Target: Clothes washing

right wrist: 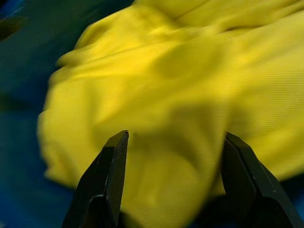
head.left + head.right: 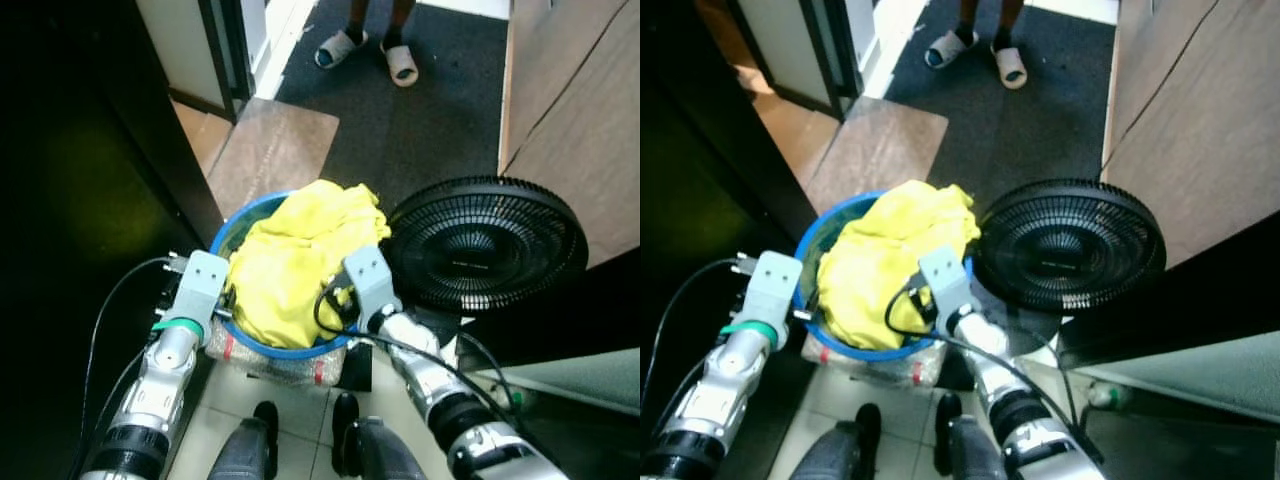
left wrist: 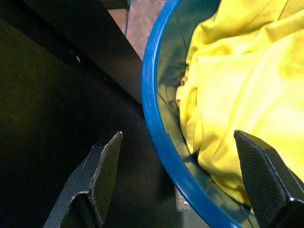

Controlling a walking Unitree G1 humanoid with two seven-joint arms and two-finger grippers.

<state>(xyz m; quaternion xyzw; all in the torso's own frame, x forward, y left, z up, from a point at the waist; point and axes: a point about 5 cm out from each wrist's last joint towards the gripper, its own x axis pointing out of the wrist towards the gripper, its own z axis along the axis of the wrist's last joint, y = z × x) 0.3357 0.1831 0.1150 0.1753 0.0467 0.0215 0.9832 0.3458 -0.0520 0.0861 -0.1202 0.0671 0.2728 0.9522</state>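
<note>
A blue basin [image 2: 231, 227] sits on a bubble-wrapped package just ahead of me, heaped with yellow clothes [image 2: 295, 260]. My left gripper [image 3: 176, 137] is open at the basin's left rim [image 3: 151, 114], one finger outside it and the other over the yellow clothes [image 3: 247, 71]. In the eye view the left gripper [image 2: 222, 300] is low against that rim. My right gripper [image 1: 175, 135] is open at the basin's right side, and the yellow cloth [image 1: 156, 80] bulges between its fingers. From above, the right gripper [image 2: 340, 292] presses into the pile's right edge.
A black floor fan [image 2: 485, 245] lies close against the basin's right side. A dark wall stands at the left and a wooden panel [image 2: 570, 120] at the right. A person's sandalled feet [image 2: 365, 50] stand on the dark carpet ahead. A brown mat [image 2: 270, 150] lies beyond the basin.
</note>
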